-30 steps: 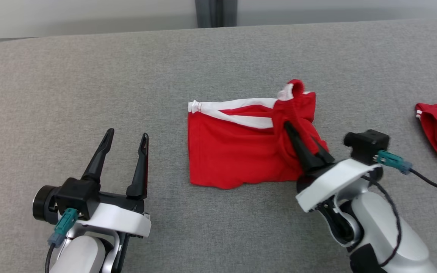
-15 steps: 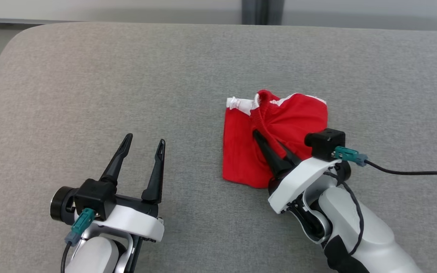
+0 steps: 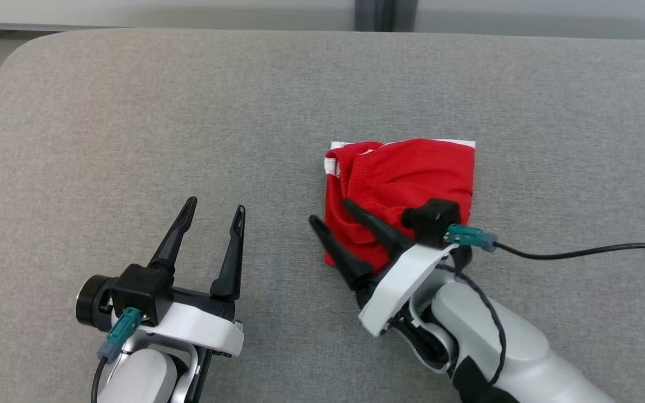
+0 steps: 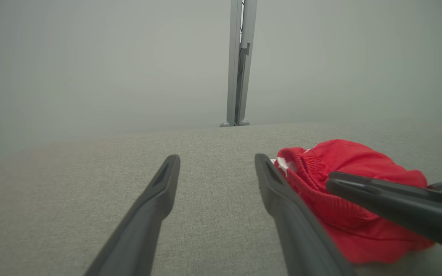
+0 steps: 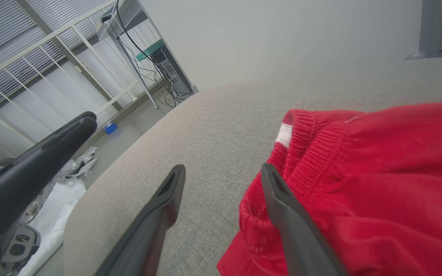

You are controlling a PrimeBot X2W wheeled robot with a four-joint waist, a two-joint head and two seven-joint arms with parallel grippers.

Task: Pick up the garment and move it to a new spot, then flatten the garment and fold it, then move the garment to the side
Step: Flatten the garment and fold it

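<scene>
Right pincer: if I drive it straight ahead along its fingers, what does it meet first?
Probably the red garment: one finger of the open right pincer lies over its ribbed edge. The other finger faces bare grey cushion. Height above the cloth is unclear.

Red garment (image 3: pixel 412 173) (white-trimmed waistband) lies folded over, perhaps in half, on grey surface (image 3: pixel 188 112).

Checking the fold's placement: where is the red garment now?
In the head view the red garment lies right of centre on the grey surface, the open right gripper straddling its near-left edge and the left gripper apart to its left.
</scene>
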